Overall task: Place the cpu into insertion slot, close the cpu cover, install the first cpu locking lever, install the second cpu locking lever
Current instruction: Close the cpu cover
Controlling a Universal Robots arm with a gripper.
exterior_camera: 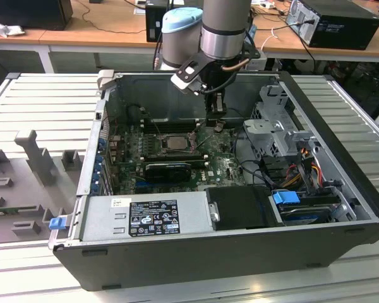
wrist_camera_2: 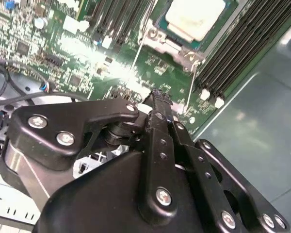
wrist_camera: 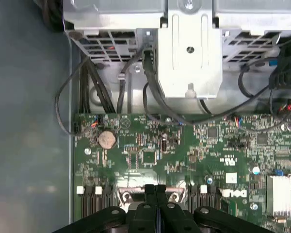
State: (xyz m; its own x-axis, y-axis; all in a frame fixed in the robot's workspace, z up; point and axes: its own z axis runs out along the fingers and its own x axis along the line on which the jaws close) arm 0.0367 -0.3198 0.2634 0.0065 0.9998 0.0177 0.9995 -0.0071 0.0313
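In the exterior view, the cpu (exterior_camera: 175,142) lay in the insertion slot (exterior_camera: 159,145). The graphics card (exterior_camera: 168,169) sat at its 6 o'clock, the drive cage (exterior_camera: 275,129) at 3.

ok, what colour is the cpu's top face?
The cpu has a pale beige-silver, metallic face; it shows best in the second wrist view.

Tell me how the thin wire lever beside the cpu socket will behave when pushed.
The lever is a thin metal rod, so it likely flexes and springs rather than staying stiff. Its smooth, shiny surface may let the shut gripper slide off. It looks light.
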